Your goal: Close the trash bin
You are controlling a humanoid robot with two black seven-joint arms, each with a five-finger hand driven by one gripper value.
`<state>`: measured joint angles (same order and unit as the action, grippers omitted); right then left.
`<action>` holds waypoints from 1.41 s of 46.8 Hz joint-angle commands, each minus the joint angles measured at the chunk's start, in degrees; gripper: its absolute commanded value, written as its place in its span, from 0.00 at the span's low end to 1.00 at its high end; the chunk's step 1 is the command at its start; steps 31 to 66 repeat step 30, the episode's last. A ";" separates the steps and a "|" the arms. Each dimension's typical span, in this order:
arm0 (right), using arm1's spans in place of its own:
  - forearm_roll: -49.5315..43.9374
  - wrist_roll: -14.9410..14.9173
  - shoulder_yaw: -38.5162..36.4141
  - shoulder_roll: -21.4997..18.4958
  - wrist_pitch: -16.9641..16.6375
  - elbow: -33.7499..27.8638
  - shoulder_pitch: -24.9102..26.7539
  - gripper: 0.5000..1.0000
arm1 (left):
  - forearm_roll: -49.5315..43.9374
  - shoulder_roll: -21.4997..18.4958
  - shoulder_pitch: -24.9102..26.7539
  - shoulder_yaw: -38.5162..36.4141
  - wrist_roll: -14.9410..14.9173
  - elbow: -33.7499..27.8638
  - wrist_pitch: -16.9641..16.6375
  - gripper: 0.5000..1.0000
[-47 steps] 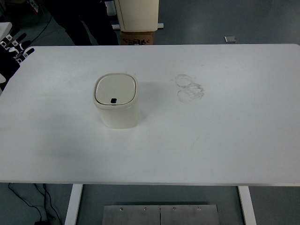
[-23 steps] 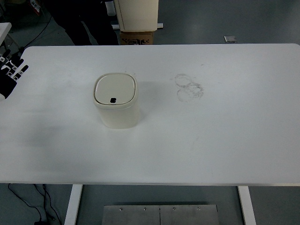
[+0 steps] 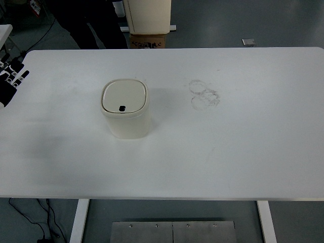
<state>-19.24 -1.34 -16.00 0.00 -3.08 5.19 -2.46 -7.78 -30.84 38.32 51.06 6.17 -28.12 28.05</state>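
**Bin lid down, left hand off at the edge**

At the far left of the frame, the left hand (image 3: 9, 81) sits at the worktop's (image 3: 243, 152) upper left corner, only partly in view. A second ago it reached a little further in over the surface; since then it has come lower and nearer along the left edge and barely moved in the last half second. Its fingers look loosely extended and it holds nothing.

Left of centre stands the trash bin (image 3: 125, 109), cream-coloured and upright, well apart from the hand. Its lid (image 3: 124, 96) lies flat and flush with the rim, the small dark latch (image 3: 122, 108) at its near edge. It has not shifted across the pictures. To my eye the closing is done and the arm is retreating.

Right of the bin, faint ring marks (image 3: 204, 94) stain the surface. Nothing stands between hand and bin. Beyond the upper edge are a cardboard box (image 3: 148, 40) and a pale cabinet (image 3: 148, 15) on the floor. The right hand does not show.
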 commanded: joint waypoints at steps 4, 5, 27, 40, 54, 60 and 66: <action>0.08 0.02 0.00 0.00 0.00 0.00 0.00 0.98 | -0.13 0.08 -0.08 0.00 0.07 0.00 0.07 1.00; -0.01 0.02 0.00 0.00 0.00 0.00 0.00 0.98 | -0.13 0.08 -0.09 0.00 -0.02 -0.09 0.07 1.00; 0.08 0.02 0.00 0.00 0.00 0.00 -0.26 0.98 | 0.04 -0.10 -0.44 0.00 -0.02 -0.09 0.25 1.00; 0.17 -0.16 -0.09 0.00 0.00 0.00 -0.26 0.98 | 0.04 0.17 -0.44 -0.09 0.07 -0.09 0.25 1.00; 0.17 -0.16 -0.09 0.00 0.00 0.00 -0.26 0.98 | 0.04 0.17 -0.44 -0.09 0.07 -0.09 0.25 1.00; 0.17 -0.16 -0.09 0.00 0.00 0.00 -0.26 0.98 | 0.04 0.17 -0.44 -0.09 0.07 -0.09 0.25 1.00; 0.17 -0.16 -0.09 0.00 0.00 0.00 -0.26 0.98 | 0.04 0.17 -0.44 -0.09 0.07 -0.09 0.25 1.00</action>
